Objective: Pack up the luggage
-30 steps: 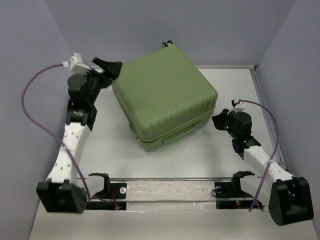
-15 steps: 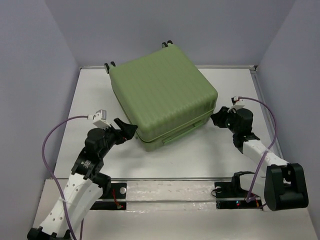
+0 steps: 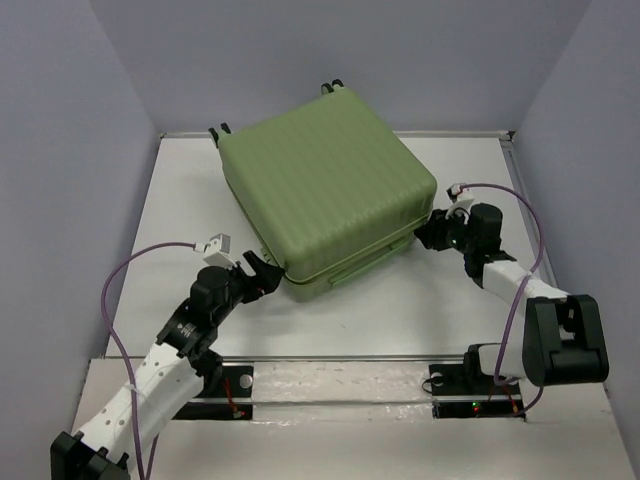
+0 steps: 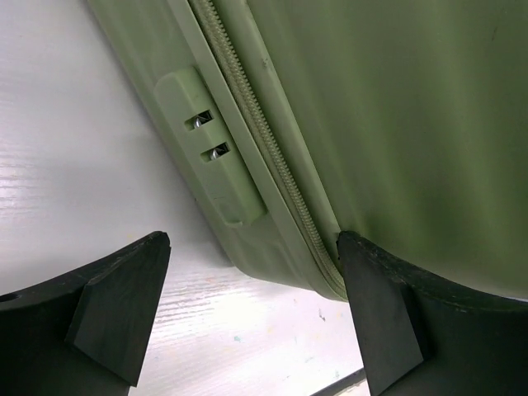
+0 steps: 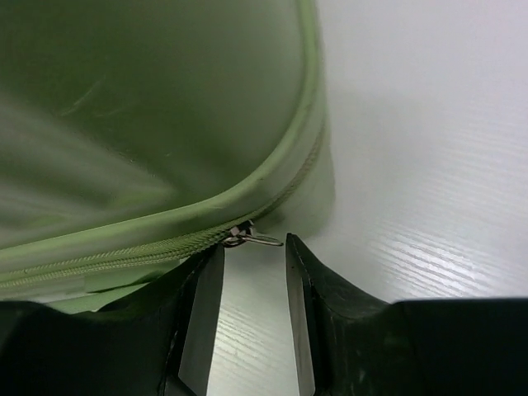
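On the left side of the counter [image 3: 180, 190], my left end effector [image 3: 262, 272] sits low at the near-left corner of the luggage [image 3: 325, 190], its fingers spread wide. From the left wrist camera, the right finger [image 4: 388, 305] is right against the shell's zipper [image 4: 264, 140] seam, though I cannot tell if it touches, and the left finger [image 4: 115, 305] stands apart over bare counter. A lock block [image 4: 210, 148] with two metal bits lies just beside the seam.

The luggage lies flat and shut mid-counter, turned at an angle, ribbed lid up, wheels [image 3: 215, 130] at the far edge.

At its right corner, my right end effector [image 3: 432, 232] is nosed up to the seam. Its fingers are parted only narrowly, with the small metal zipper pull [image 5: 257, 238] at the mouth of the gap; I see nothing pinched.
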You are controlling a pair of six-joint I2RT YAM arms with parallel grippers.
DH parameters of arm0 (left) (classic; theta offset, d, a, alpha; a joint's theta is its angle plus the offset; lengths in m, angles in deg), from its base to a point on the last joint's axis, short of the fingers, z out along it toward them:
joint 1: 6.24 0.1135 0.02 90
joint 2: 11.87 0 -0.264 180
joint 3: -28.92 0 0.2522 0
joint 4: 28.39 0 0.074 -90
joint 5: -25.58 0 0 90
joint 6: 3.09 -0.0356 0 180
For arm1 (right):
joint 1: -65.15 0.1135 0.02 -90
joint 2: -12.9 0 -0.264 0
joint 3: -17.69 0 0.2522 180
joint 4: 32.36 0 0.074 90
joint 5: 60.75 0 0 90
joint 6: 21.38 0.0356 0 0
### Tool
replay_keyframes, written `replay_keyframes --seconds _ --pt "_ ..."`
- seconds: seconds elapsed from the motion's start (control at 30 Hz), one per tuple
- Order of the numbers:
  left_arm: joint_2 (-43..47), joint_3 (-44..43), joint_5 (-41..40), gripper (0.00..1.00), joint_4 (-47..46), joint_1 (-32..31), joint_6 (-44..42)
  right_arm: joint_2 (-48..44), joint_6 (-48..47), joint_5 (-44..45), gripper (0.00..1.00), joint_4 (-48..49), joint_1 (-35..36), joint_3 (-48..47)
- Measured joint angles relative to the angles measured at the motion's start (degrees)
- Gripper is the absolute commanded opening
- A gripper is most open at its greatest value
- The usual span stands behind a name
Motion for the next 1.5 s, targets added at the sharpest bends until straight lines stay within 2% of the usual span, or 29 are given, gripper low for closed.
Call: replay_keyframes --seconds 0.1,0.2,0.33,0.37,0.43,0.5,0.57,0.67,0.7,0.8,0.9,0.93,1.1,1.4,1.5 --pt "-2.2 0.2 -1.1 0.94 -1.9 -1.0 0.0 3.1 -3.3 -2.9 0.41 -1.2 -0.5 -2.3" --pt "-3.3 0.2 -2.1 0.94 -3.2 -1.2 -0.1 4.3 -6.2 -4.8 0.36 -1.1 -0.9 -3.7" --pt "-3.5 0.9 -2.9 0.89 -4.9 -1.7 -0.2 4.2 -6.7 -5.2 0.13 0.8 -1.0 -3.1" --pt "-3.4 1.1 -3.1 0.85 -5.3 -2.0 -0.3 3.9 -6.1 -4.7 0.13 1.6 -1.0 -2.6" --pt "-3.1 1.1 -4.8 0.84 -5.9 -3.8 -0.8 3.3 -4.3 -4.1 0.13 2.8 -1.0 -1.9" --pt "-2.5 1.1 -9.7 0.83 -5.8 -8.7 -2.0 2.7 -2.2 -3.8 0.13 2.8 -1.0 -1.9" --pt "-1.8 1.0 -15.4 0.81 -5.2 -16.2 -2.5 0.1 0.8 -2.1 0.19 3.2 -0.9 -0.4" --pt "-2.5 0.4 -21.6 0.8 -5.4 -31.1 -2.6 -6.5 3.8 1.7 0.28 3.2 -0.8 3.1" --pt "-4.0 0.0 -24.2 0.81 -5.6 -35.6 -2.4 -8.2 4.3 2.8 0.29 3.2 -0.7 3.7" --pt "-11.6 -1.8 -30.1 0.82 -7.2 -43.8 -1.7 -9.4 5.0 4.6 0.36 3.2 -1.4 3.0" --pt "-21.3 -5.3 -33.9 0.84 -9.2 -48.2 -1.8 -5.5 3.5 3.5 0.41 3.0 -2.2 0.6" --pt "-23.9 -6.2 -34.5 0.84 -10.3 -48.7 -1.9 -3.8 2.7 2.3 0.45 2.9 -2.4 -0.1" --pt "-29.7 -8.0 -35.9 0.85 -15.8 -49.1 -4.3 2.3 -0.1 -2.6 0.45 1.3 -3.9 -3.3" --pt "-33.7 -10.7 -36.5 0.85 -20.5 -48.1 -7.1 5.1 -3.1 -6.5 0.34 0.1 -4.8 -6.0" --pt "-35.3 -10.7 -35.9 0.85 -20.8 -46.4 -7.1 5.6 -3.5 -7.2 0.25 0.5 -4.8 -6.3"
